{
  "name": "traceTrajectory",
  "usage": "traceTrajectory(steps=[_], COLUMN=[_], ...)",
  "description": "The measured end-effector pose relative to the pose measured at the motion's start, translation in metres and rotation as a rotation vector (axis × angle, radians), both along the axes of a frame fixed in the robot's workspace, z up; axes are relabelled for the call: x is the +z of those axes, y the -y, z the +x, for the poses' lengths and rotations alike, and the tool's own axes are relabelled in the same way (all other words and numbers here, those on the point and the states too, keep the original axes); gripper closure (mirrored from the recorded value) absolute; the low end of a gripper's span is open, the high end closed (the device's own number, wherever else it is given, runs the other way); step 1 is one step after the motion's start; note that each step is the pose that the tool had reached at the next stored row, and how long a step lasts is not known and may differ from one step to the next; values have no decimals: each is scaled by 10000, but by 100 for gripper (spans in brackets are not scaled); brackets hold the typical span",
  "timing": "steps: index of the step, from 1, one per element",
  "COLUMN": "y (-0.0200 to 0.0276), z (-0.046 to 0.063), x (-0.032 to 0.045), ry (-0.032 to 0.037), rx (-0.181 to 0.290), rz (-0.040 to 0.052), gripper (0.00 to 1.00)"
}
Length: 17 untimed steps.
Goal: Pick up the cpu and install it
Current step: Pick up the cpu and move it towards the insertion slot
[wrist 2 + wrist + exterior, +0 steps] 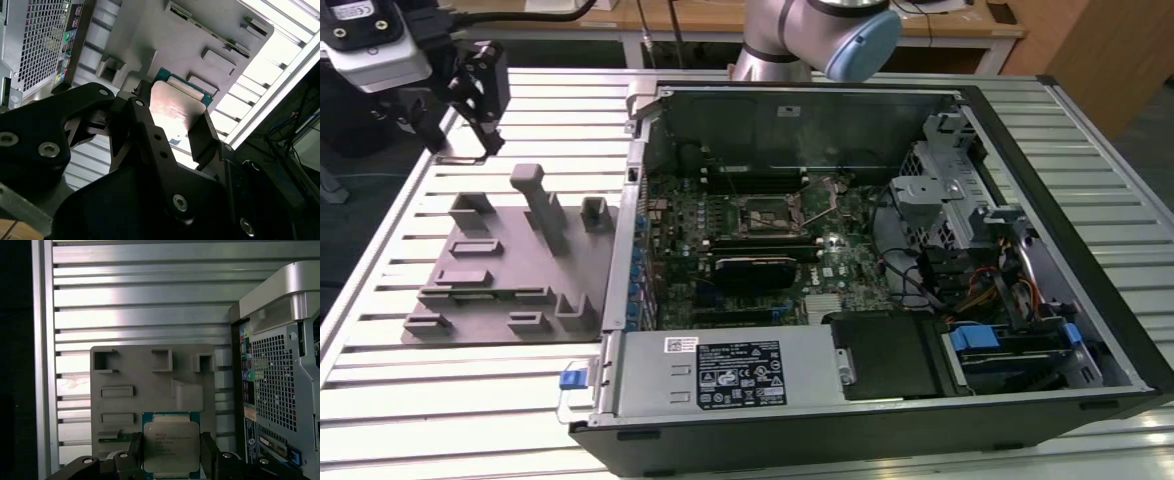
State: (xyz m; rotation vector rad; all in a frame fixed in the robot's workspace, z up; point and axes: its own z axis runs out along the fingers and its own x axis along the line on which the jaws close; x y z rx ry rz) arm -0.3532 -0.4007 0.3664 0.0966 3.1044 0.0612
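Observation:
The cpu (171, 442) is a flat square chip with a silvery top plate and a green rim. My gripper (171, 454) is shut on it, one black finger (134, 452) on each side. In the second wrist view the cpu (181, 102) is seen edge-on between the same fingers (204, 131) of the gripper (175, 120). In the exterior view my gripper (478, 95) hangs high at the far left, above the table and away from the open computer case (1014, 200). The black socket (767, 212) lies on the motherboard inside the case.
A grey fixture plate (494, 265) with raised blocks and pockets lies on the slatted metal table (400, 400), at the exterior view's left of the case; it lies below the gripper as the fixture plate (150, 385). A labelled power supply (720, 372) fills the case's near corner.

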Motion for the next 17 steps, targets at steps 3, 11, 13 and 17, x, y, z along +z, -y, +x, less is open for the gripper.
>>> traceTrajectory(steps=[3,11,13,17], y=[0,0,0,0], z=[42,157,185,243], x=[0,0,0,0], ry=[1,0,0,0], rx=[1,1,0,0], rz=[0,0,0,0], gripper=[46,46,46,46])
